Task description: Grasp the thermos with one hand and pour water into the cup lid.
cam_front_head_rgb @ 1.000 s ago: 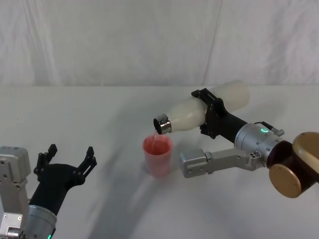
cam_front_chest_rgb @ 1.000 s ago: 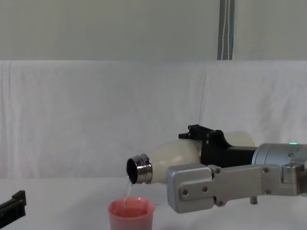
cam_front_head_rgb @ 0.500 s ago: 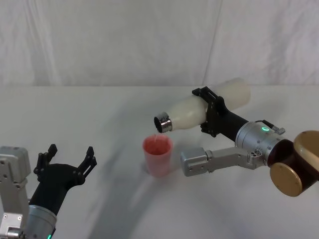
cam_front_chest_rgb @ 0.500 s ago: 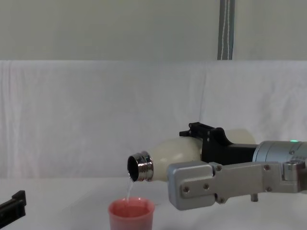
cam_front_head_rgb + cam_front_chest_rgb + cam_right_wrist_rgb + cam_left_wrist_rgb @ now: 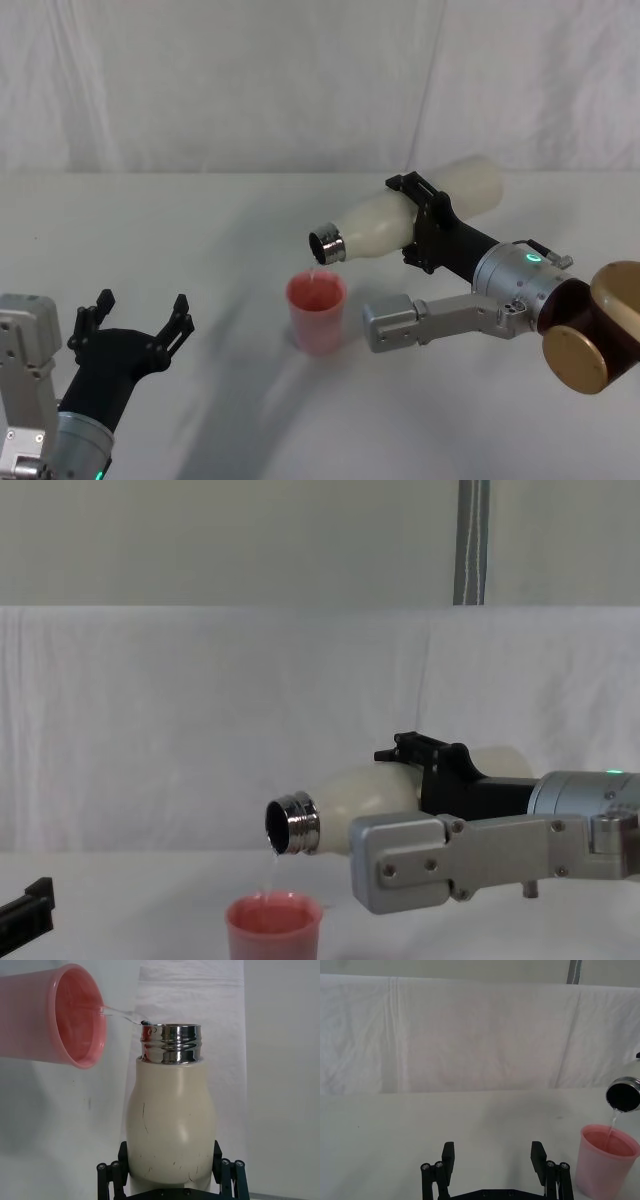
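Water runs in a thin stream from the steel neck of the thermos point(image 5: 405, 222) down into the pink cup lid point(image 5: 317, 312), which stands on the white table point(image 5: 200, 240) just under the mouth. Compared with a second ago, the bottle is a little higher and less steeply tipped, and the stream looks thinner (my reading: the pour is coming to its end). The right gripper point(image 5: 425, 225) holds the thermos around the middle of its body, jaws closed on it, almost horizontal above the table. The left gripper point(image 5: 135, 322) rests low at the near left, jaws open and empty. How full the cup lid is I cannot tell exactly; the water level is hard to see through the pink wall, and in the chest view its bottom part is cut off.
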Robot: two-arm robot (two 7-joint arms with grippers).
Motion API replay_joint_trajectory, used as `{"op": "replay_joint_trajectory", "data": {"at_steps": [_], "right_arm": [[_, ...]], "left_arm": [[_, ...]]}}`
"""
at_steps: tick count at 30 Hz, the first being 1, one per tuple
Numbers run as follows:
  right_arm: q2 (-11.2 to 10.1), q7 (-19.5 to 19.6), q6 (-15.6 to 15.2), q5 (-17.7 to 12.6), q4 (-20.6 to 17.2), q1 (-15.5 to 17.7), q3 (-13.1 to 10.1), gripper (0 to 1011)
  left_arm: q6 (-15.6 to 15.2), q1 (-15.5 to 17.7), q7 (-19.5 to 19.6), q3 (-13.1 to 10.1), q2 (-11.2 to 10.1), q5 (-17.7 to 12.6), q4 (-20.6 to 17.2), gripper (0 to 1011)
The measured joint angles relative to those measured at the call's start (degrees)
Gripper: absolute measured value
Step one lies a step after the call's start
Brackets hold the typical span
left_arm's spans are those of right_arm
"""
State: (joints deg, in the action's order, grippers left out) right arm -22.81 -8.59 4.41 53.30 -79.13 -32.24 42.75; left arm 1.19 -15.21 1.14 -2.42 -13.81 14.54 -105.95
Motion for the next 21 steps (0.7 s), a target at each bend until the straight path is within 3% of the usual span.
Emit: {"op": "replay_joint_trajectory", "data": {"at_steps": [11, 21], "right_arm": [[0.58, 0.82, 0.63, -2.29, 0.35, 1.08, -1.12, 958], [2.05, 2.71, 2.40, -8.40, 1.04, 3.54, -4.75, 958]], "left_arm": [[0.00, 0.00, 0.00, 0.00, 0.00, 0.00, 0.00, 1001], [0.00, 0.00, 0.00, 0.00, 0.00, 0.00, 0.00, 1001]]}}
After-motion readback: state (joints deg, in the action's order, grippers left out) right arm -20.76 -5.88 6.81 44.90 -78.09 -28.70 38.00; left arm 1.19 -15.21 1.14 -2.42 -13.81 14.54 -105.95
